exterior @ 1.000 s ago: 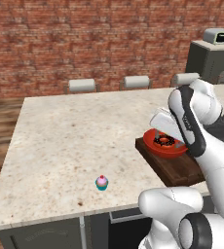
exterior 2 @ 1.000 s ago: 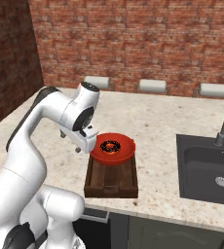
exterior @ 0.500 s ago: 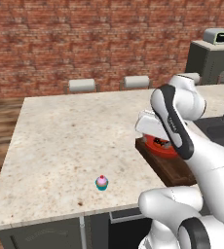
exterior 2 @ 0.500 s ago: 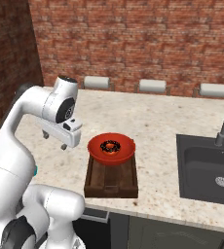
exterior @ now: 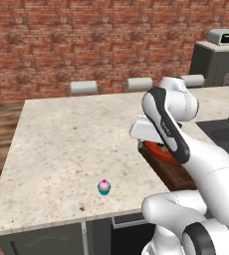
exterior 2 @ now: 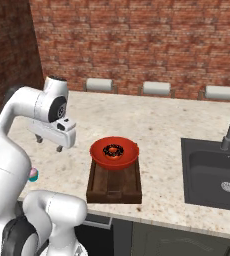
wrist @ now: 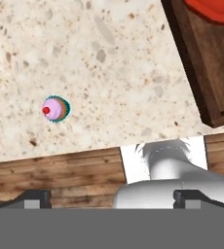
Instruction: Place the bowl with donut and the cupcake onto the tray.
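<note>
Over the last second the claw [exterior 2: 48,144] has swung from just left of the bowl [exterior 2: 114,152] at the frame's centre out to mid-left in the right base view, now hanging open over bare desk [exterior 2: 162,120].

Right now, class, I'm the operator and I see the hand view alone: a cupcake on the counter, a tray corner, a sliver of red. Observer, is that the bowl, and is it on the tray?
Observer: Yes. In the right base view the red bowl sits on the far end of the tray, with the chocolate donut inside it.
Operator: Is the gripper carrying anything?
Observer: No. The gripper hangs open and empty above the counter, left of the tray in that view.
Operator: What's on the tray's other side?
Observer: A dark sink set into the counter.
</note>
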Robot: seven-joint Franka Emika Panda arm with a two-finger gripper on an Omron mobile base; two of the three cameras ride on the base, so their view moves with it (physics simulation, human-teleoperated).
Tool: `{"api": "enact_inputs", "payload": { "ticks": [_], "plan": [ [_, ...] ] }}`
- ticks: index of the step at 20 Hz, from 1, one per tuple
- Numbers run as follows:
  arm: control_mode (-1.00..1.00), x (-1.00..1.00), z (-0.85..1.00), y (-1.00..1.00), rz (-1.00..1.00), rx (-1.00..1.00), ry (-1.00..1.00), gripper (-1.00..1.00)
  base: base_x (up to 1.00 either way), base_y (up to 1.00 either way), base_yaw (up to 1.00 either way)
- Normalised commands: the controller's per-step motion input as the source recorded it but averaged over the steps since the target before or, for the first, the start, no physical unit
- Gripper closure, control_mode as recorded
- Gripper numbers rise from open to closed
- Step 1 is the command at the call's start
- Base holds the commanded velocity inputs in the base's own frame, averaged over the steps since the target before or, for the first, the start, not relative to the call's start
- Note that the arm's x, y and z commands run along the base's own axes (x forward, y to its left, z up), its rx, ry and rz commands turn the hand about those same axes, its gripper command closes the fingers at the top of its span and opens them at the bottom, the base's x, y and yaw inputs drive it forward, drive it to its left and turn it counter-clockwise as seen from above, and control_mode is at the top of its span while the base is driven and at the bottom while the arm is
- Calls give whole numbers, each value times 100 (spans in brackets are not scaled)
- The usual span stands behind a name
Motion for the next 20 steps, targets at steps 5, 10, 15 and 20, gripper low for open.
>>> {"api": "enact_inputs", "payload": {
  "ticks": [5, 10, 15, 20],
  "plan": [
    [-100, 0, -32, 30, 8, -12, -7, -100, 0, 0, 0],
    [-100, 0, -40, 25, 5, -7, -12, -100, 0, 0, 0],
    [-100, 0, -24, 19, 3, -1, -13, -100, 0, 0, 0],
    [-100, 0, -8, 24, 0, 0, -11, -100, 0, 0, 0]
  ]
}}
